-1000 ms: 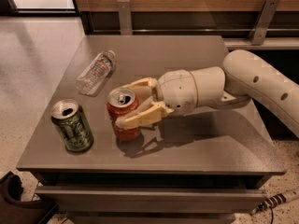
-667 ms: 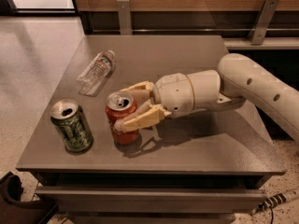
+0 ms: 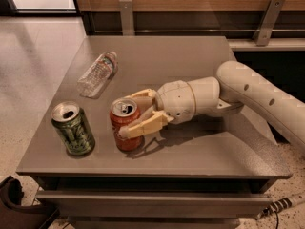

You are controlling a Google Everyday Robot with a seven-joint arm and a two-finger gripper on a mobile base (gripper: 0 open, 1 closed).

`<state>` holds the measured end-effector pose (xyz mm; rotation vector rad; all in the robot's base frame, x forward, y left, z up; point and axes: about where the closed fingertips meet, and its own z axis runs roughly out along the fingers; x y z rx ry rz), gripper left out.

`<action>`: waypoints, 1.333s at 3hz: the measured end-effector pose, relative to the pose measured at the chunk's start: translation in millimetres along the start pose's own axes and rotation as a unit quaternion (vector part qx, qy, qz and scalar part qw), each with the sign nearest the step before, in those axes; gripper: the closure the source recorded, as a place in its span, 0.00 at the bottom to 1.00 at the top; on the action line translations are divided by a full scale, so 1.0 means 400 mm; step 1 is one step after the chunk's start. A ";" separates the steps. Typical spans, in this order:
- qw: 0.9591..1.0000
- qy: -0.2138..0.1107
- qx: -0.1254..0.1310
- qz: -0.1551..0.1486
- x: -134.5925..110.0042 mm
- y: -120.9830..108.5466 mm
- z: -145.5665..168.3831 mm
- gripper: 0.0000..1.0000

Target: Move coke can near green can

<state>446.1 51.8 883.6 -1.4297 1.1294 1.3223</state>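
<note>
The red coke can [image 3: 125, 126] stands upright on the grey table [image 3: 200, 161], near its front left. My gripper [image 3: 132, 113] reaches in from the right, and its cream fingers [image 3: 143, 125] are shut around the can's sides. The green can [image 3: 74, 129] stands upright a short way to the left of the coke can, with a small gap between them.
A clear plastic bottle [image 3: 97, 74] lies on its side behind the two cans, toward the table's left edge. My arm [image 3: 257, 97] crosses the right half of the table. The table's front edge is just in front of both cans. A wooden wall runs behind.
My gripper has moved down a little at the coke can, and the gap to the green can is about the same. The green can and the bottle have not moved.
</note>
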 end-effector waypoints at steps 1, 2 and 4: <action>1.000 0.000 -0.002 0.000 -0.001 0.001 0.004 0.74; 1.000 0.000 -0.005 -0.001 -0.004 0.003 0.012 0.43; 1.000 0.001 -0.009 -0.002 -0.007 0.006 0.021 0.00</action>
